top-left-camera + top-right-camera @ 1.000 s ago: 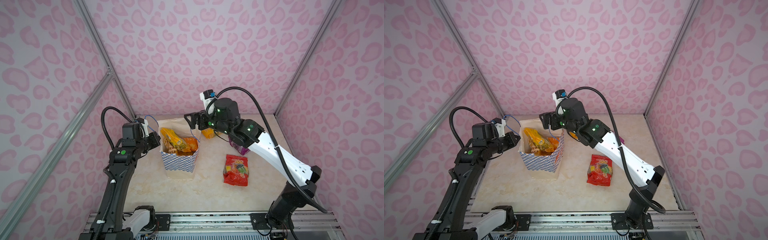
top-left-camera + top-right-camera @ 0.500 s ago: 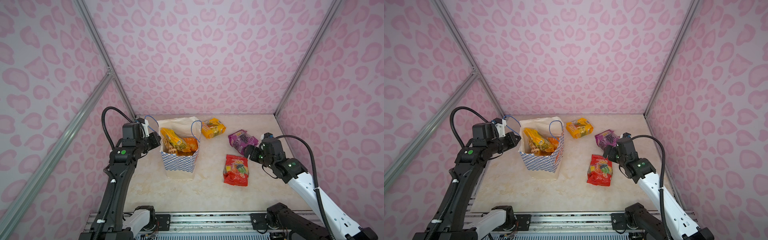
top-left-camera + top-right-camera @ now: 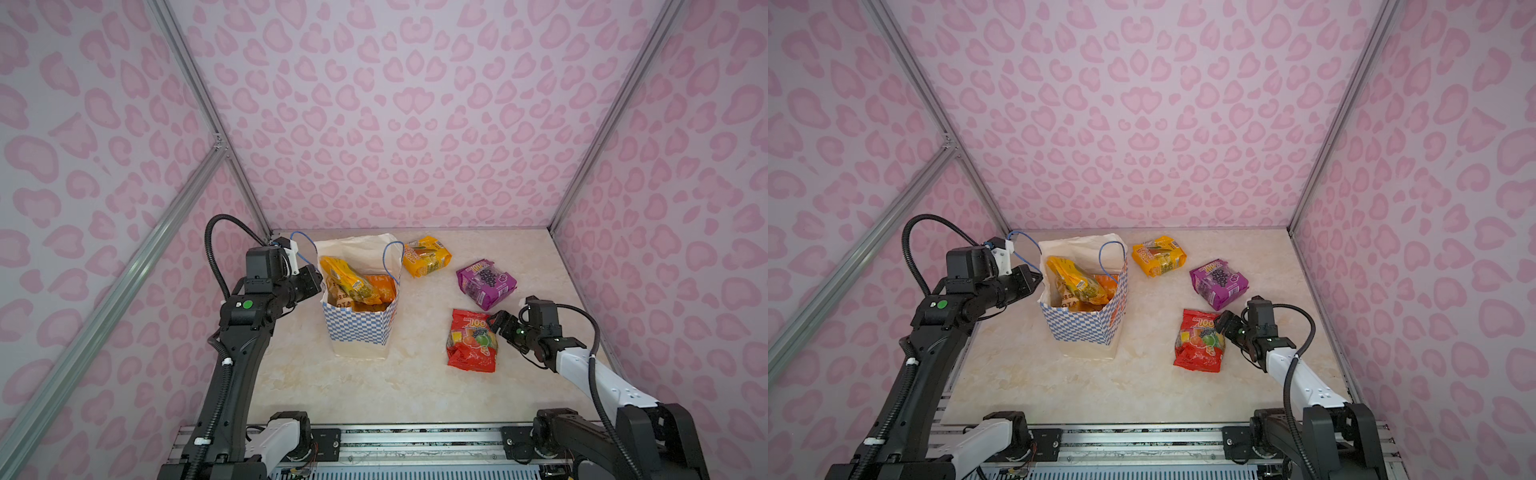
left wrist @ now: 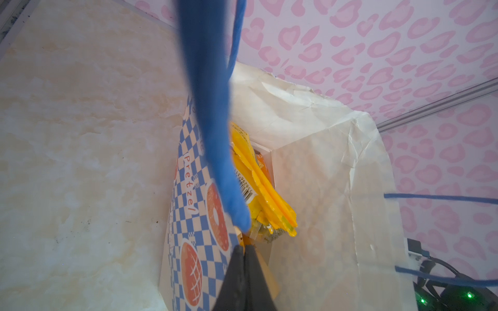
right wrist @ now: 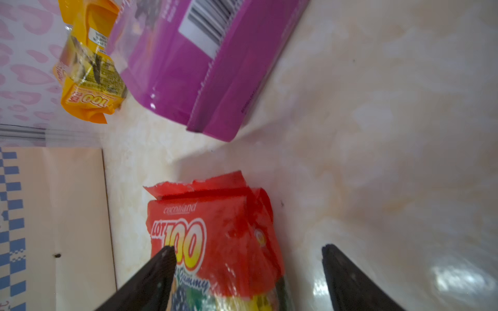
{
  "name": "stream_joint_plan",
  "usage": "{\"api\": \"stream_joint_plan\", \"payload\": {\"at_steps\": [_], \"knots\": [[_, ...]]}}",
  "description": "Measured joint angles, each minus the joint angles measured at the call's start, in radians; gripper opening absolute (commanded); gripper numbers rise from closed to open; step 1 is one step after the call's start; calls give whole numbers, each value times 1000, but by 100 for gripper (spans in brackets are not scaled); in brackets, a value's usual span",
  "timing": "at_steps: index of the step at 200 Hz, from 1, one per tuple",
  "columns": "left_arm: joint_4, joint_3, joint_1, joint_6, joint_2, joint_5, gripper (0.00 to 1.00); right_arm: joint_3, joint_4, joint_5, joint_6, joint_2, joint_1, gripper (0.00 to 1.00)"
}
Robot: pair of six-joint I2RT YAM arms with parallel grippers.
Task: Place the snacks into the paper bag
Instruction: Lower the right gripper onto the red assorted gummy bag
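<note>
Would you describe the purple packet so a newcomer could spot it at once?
Start at the paper bag standing on the table; three loose packets lie to its right. The purple packet is the rightmost, behind the red packet and in front of the orange packet; only it is purple, printed with grapes.

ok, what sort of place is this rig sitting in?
Likely a purpose-built robot test booth, not a home or shop: pink heart-print wall panels in aluminium framing, a marble-look tabletop, and a left arm and right arm mounted on a slotted metal rail.
</note>
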Motion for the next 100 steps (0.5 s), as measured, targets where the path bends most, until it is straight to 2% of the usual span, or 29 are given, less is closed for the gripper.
{"api": "stream_joint_plan", "payload": {"at_steps": [20, 34, 73, 100], "knots": [[0, 0, 0, 0, 0, 0, 6, -9, 132, -66, 8, 78, -42, 83], [0, -1, 0, 0, 0, 0, 6, -9, 217, -116, 8, 141, -48, 78], [-3, 3, 0, 0, 2, 0, 7, -52, 429, -220, 26, 261, -67, 73], [-5, 9, 0, 0, 2, -3, 7, -56, 529, -261, 30, 337, -68, 62]]}}
